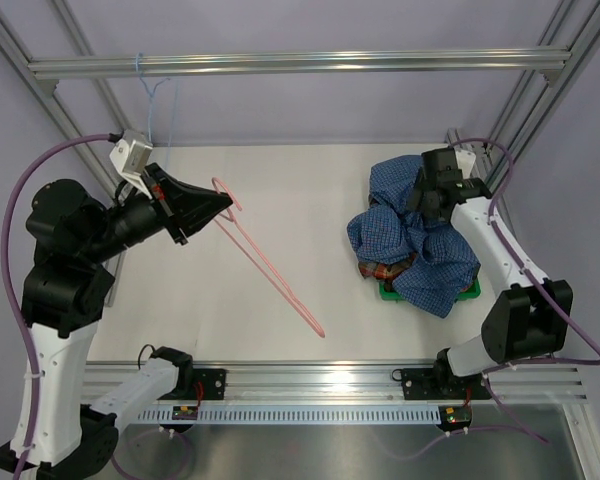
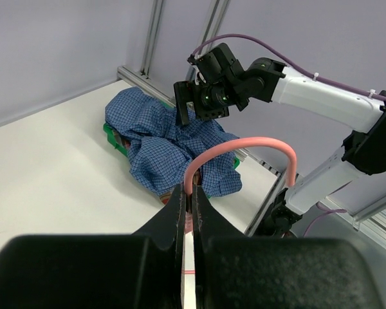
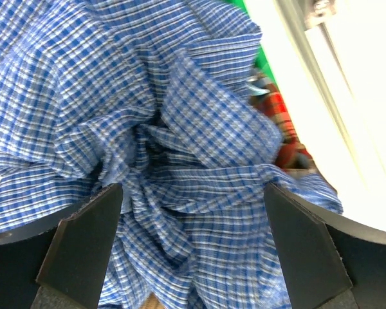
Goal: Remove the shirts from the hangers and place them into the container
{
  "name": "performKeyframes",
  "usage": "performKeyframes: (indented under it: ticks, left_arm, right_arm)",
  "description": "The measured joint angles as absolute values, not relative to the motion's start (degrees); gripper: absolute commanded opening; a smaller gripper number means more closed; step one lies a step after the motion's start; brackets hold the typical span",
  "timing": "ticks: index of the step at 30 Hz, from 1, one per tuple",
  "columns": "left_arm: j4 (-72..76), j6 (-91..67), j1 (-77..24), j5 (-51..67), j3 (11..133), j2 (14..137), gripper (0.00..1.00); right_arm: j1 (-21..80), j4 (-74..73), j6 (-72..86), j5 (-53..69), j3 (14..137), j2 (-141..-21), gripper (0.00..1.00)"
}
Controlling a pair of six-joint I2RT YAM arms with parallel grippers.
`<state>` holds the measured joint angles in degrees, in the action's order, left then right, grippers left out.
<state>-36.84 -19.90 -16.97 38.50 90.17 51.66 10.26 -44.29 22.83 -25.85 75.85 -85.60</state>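
My right gripper [image 3: 193,193] was open as wide as it goes, and it held nothing. The blue shirt [image 3: 180,129] lay right under it in a crumpled heap. Some cloth bunched up in the gap between my two right fingers [image 3: 83,238]. I could not tell if the tips touched the cloth or were just above it.

The heap sat on the green tray [image 1: 470,291] at the right side of the table [image 1: 280,180]. The shirt was bigger than the tray, so it hid most of it. Its edges hung over the rim, most of all on the side near my arms. A bit of the plaid shirt [image 3: 286,116] peeked out from under the blue one, so it lay in the tray too.

My left gripper [image 2: 188,193] was shut tight on the pink hanger [image 1: 270,265], just by its hook. The hanger was bare. Its long wire ran from my left jaws toward the near middle of the table, well apart from the tray. A light blue hanger [image 1: 152,105] hung on the top bar at the back left, bare as well.

The shirt was a heap longer from back to front than across, straight below my right jaws. My right arm was much nearer to it than my left. I think any tucking in of the loose edge was a job for the right arm.
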Motion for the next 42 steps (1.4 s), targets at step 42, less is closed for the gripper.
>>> performKeyframes:
  ticks: [42]
  left_arm:
    - [56.80,-84.68,-38.28,71.35,73.12,67.99,0.00]
  right_arm:
    - [13.37,26.46,58.22,76.14,60.73,-56.58,0.85]
